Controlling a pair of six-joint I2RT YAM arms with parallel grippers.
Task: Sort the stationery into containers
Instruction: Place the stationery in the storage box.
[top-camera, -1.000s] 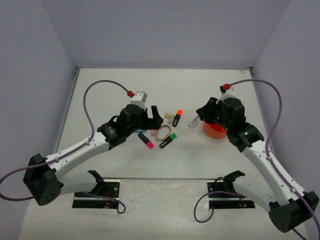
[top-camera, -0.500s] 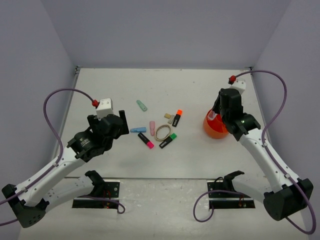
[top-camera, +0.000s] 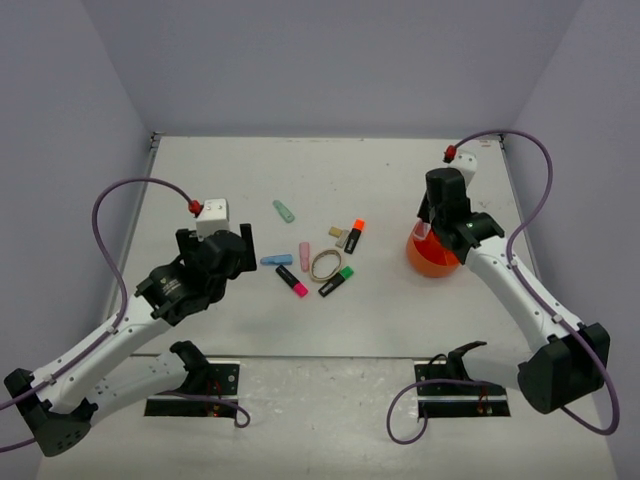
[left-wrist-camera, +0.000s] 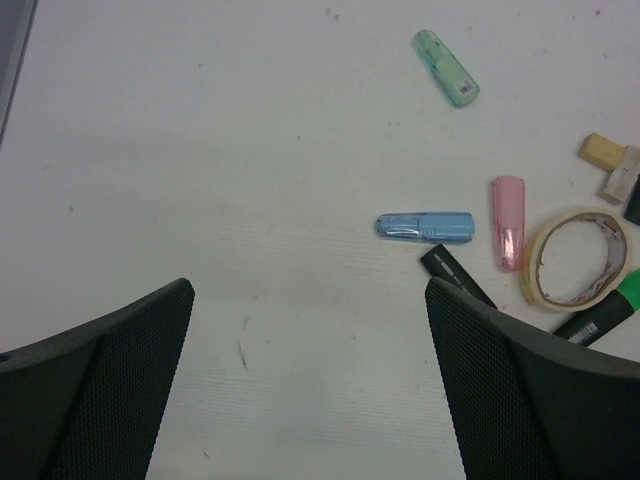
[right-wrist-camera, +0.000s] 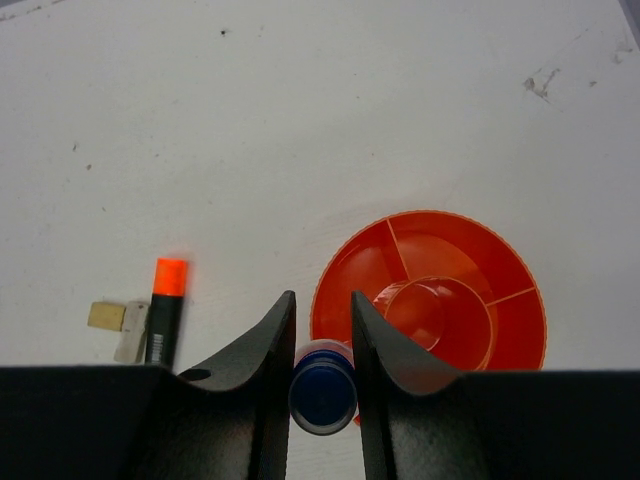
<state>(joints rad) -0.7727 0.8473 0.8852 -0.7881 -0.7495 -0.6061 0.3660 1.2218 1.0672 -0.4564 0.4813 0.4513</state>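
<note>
My right gripper is shut on the blue-white pen, seen end on, just above the left rim of the orange pot. The top view shows this gripper over that pot. My left gripper is open and empty, left of the pile in the top view. On the table lie pastel green, blue and pink highlighters. Black highlighters lie there too, one pink-ended, one green-ended, one orange-ended, with a tan band and a tan block.
The pot's divided compartments show nothing inside them. Grey walls close in the table at the left, back and right. Two black clamp brackets sit at the near edge. Purple cables loop above both arms.
My left arm pulled back left from the pile, uncovering the blue and green highlighters. My right gripper carried the pen right to the pot and turned it upright.
</note>
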